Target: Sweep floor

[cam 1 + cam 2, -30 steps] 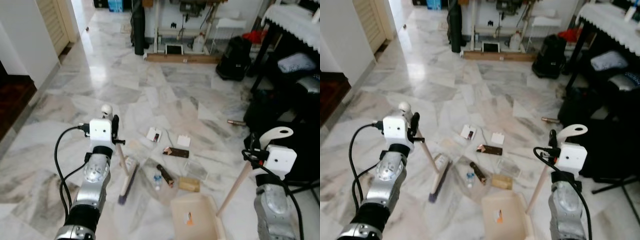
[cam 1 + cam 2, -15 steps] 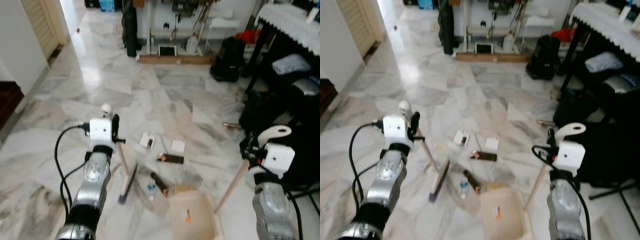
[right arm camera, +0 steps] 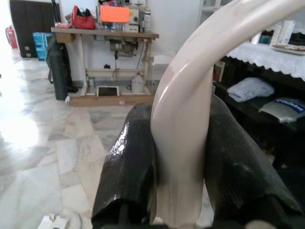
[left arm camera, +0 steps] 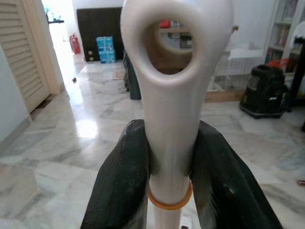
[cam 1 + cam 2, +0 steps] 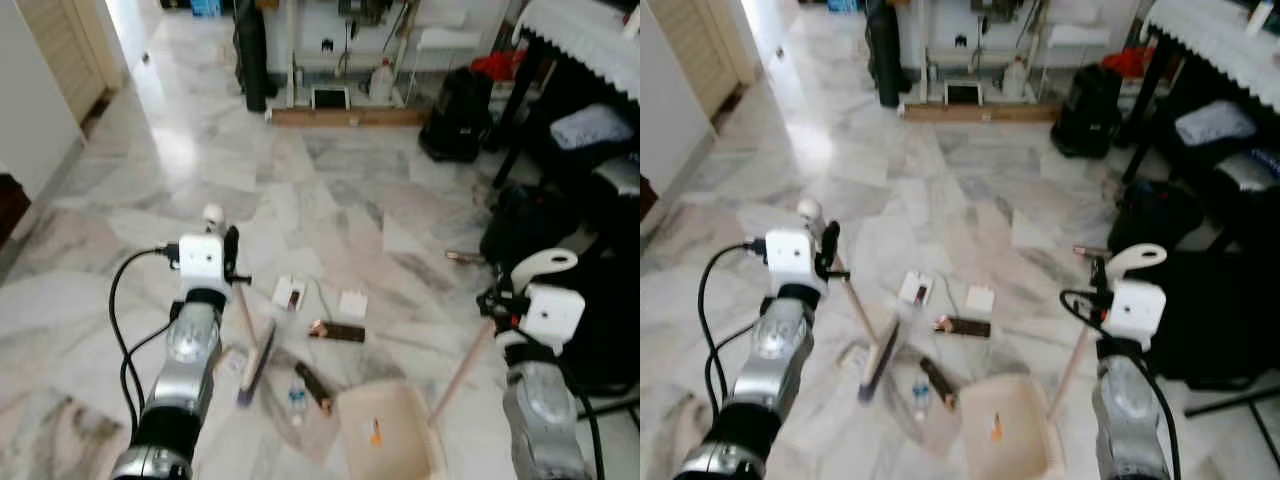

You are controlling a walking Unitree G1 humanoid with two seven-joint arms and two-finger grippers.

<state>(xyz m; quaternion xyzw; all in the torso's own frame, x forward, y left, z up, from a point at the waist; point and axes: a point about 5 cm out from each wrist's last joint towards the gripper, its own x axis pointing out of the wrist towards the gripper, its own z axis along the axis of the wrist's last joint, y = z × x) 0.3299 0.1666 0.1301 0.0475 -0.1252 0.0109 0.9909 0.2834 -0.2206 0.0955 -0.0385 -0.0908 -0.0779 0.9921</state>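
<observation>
At the far side a black vacuum cleaner stands on the floor, beside a white jug (image 5: 381, 82) under a wooden workbench (image 3: 106, 32). On the right there is a tabletop with a white lace cloth (image 5: 590, 28). A louvred door (image 5: 62, 50) is far left.

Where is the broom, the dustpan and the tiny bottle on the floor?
broom (image 5: 259, 356), left eye view, on its brush head.
dustpan (image 5: 388, 438), left eye view, on its tray.
tiny bottle (image 5: 296, 401), left eye view, on its body.
</observation>
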